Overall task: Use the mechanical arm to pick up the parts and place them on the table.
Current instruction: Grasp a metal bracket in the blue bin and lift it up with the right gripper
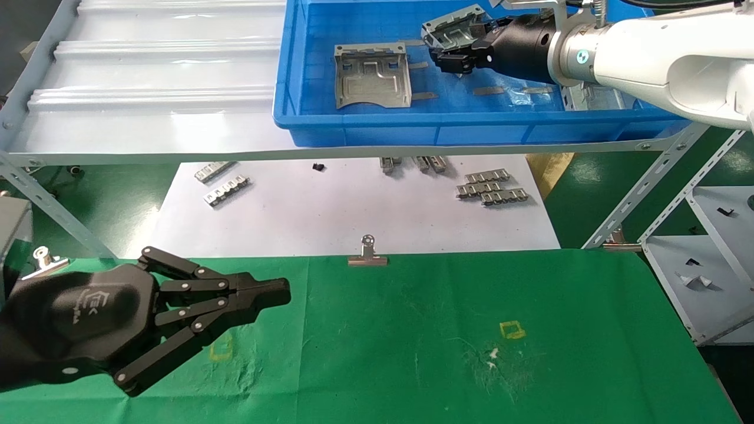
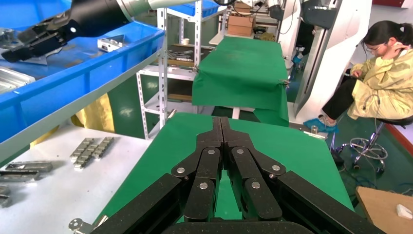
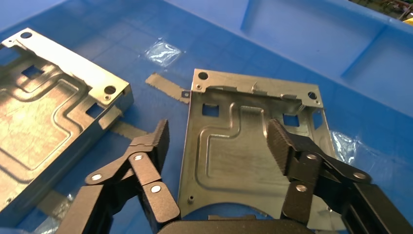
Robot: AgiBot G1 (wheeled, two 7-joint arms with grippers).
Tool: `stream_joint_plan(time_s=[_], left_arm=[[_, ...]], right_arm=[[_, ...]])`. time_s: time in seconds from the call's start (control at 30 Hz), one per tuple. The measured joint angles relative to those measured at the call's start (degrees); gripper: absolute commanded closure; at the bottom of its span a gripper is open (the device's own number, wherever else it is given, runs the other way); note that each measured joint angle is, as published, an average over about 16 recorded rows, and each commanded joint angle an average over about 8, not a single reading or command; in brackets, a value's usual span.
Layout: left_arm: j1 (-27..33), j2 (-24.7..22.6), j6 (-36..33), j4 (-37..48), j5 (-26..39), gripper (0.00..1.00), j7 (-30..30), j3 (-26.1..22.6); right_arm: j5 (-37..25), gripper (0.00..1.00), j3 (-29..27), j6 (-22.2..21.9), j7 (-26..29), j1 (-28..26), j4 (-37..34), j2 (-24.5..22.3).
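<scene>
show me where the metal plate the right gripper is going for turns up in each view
Head view: the plate lies in the blue bin, top centre, at the right gripper.
Left wrist view: upper left corner, a sliver of it under the right gripper.
Right wrist view: centre, the plate between the open fingers.
Shared landmark: the blue bin.

The bench [image 1: 412,306] lies nearest, with a binder clip [image 1: 367,254] on the middle of its far edge and another clip [image 1: 42,262] at its far left corner. Beyond that edge lies a white sheet [image 1: 330,212] carrying slotted strips [image 1: 489,187] on its right and more strips [image 1: 224,184] on its left. Behind and above the sheet runs a shelf [image 1: 147,76] with a bin [image 1: 412,126] on its right part. In the bin, one part [image 1: 371,76] lies left and a second part [image 1: 453,32] right. The right gripper [image 1: 456,56] is in the bin at that second part; the left gripper [image 1: 277,292] is over the bench's left side.
</scene>
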State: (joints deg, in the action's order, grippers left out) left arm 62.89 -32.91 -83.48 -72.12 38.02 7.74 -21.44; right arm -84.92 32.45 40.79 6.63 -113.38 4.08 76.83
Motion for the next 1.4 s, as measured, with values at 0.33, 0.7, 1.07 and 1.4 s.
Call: stream_joint_plan(time_s=[0.33,0.7,1.07,1.4], left_arm=[[0.00,0.00,0.00,0.00,0.00,0.00,0.00,0.00],[0.00,0.00,0.00,0.00,-0.01,0.00,0.00,-0.01],[0.00,0.00,0.00,0.00,-0.01,0.00,-0.01,-0.01],[0.00,0.01,0.01,0.00,-0.01,0.00,-0.01,-0.02]], right_arm=[[-0.47,1.00,1.50,-1.00,1.81,0.98,1.69,1.13],[-1.26,1.00,5.10,-2.02,5.93,2.21,5.19,1.30],[1.06,1.00,6.49,-1.91,5.74,2.02,7.04,0.23],[5.39,1.00,4.53,8.25,-2.83,-1.17,7.94,-5.13]])
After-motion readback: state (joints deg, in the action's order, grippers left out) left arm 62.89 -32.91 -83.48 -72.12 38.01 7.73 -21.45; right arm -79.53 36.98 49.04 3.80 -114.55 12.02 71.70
